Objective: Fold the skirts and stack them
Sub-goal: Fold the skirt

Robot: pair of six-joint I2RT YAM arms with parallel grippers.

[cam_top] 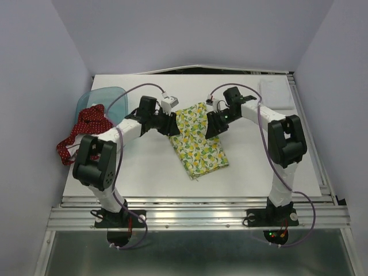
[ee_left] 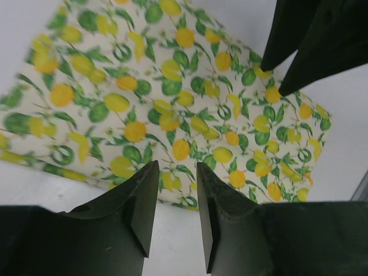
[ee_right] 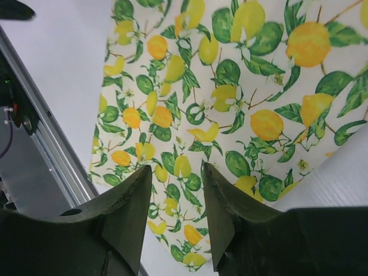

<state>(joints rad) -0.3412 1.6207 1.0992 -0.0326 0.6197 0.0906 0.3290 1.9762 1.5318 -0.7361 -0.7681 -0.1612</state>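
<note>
Lemon-print skirt (cam_top: 198,144) lies folded into a long flat strip mid-table (cam_top: 253,167). It runs from just short of the far edge down toward the near edge, its near end angled toward the right edge. The cloth is flat on the surface and none of it is lifted.

Left gripper (cam_top: 174,126) sits at the strip's left long edge, near its far end. In the left wrist view the jaws are a narrow gap apart with nothing between them. The fingers (ee_left: 144,201) hover over the hem, and print and bare table show through the gap.

Right gripper (cam_top: 208,129) sits at the opposite long edge, facing the left one across the strip. The jaws have the same small gap and hold nothing. The right wrist view shows the fingers (ee_right: 221,218) above the print, with the skirt's edge and table to their left. Whether either set of fingertips touches the cloth, I cannot tell.

Red dotted skirt (cam_top: 80,129) is unfolded and bunched at the left edge. It lies partly on the blue bin (cam_top: 103,95) in the far-left corner and partly hangs off the left edge, well apart from the lemon one.

A flat white item (cam_top: 276,92) is in the far-right corner; I cannot tell what it is.
</note>
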